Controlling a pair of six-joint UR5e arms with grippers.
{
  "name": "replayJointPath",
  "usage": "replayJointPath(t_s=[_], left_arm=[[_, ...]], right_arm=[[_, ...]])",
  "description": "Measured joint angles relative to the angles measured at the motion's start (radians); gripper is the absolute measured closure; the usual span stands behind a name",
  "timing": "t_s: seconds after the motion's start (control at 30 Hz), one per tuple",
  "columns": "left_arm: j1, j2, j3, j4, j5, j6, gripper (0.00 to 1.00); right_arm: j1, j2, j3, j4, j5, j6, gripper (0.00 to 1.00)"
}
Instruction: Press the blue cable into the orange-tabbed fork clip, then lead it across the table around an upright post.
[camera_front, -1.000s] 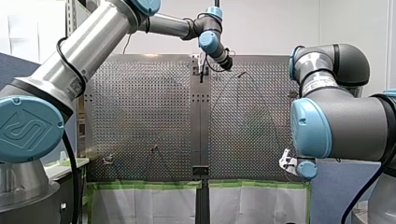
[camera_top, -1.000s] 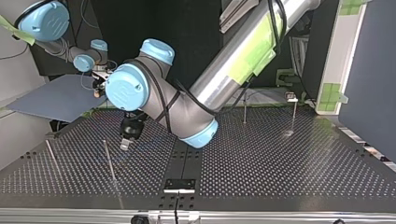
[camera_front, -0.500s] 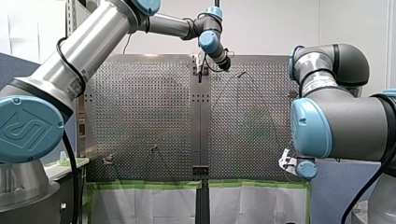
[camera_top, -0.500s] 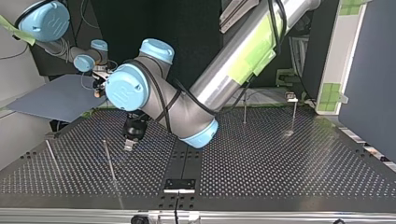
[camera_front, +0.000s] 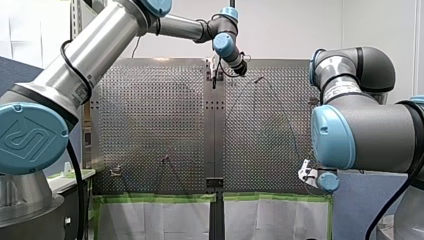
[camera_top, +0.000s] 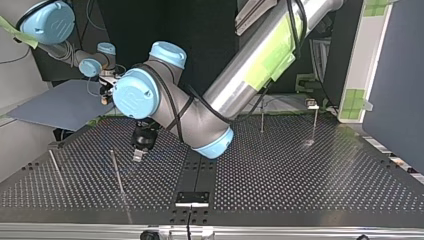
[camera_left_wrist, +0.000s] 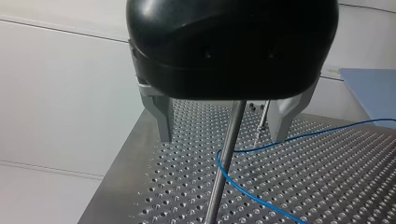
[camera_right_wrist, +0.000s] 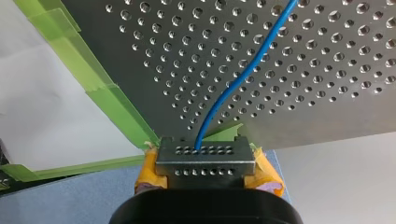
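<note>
Thin, glossy blue cable (camera_right_wrist: 206, 122) here, snaking in a soft wave over the dull, hole-studded metal tabletop (camera_right_wrist: 327, 56). My right end effector (camera_right_wrist: 205, 155) is clamped on it, orange-yellow pads squeezing from both sides, just off the green tape (camera_right_wrist: 116, 112) at the edge. In the left wrist view the cable bends round a slim, shiny steel post (camera_left_wrist: 227, 149), and my left end effector (camera_left_wrist: 220, 136) hangs with flat metal fingers spread wide either side of it.

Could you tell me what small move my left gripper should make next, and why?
Probably lift my left gripper clear of the post: its fingers stand open, the blue cable already bends round the post, and my right gripper clamps it.
</note>
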Motion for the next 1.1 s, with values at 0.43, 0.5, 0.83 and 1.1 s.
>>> replayJointPath(t_s=[0.43,0.5,0.83,1.1], left_arm=[[0.002,0.0,-0.001,0.0,0.001,-0.008,0.0],[0.002,0.0,-0.001,0.0,0.001,-0.009,0.0],[0.002,0.002,-0.008,-0.014,-0.015,-0.025,0.0],[0.022,0.046,-0.062,0.013,-0.009,-0.027,0.0]], right_arm=[[0.0,-0.001,0.0,0.0,-0.001,0.0,1.0],[0.0,-0.001,-0.001,0.0,-0.001,0.0,1.0],[0.0,-0.001,-0.001,0.001,-0.001,0.001,1.0],[0.002,-0.002,-0.001,0.0,-0.001,-0.001,1.0]])
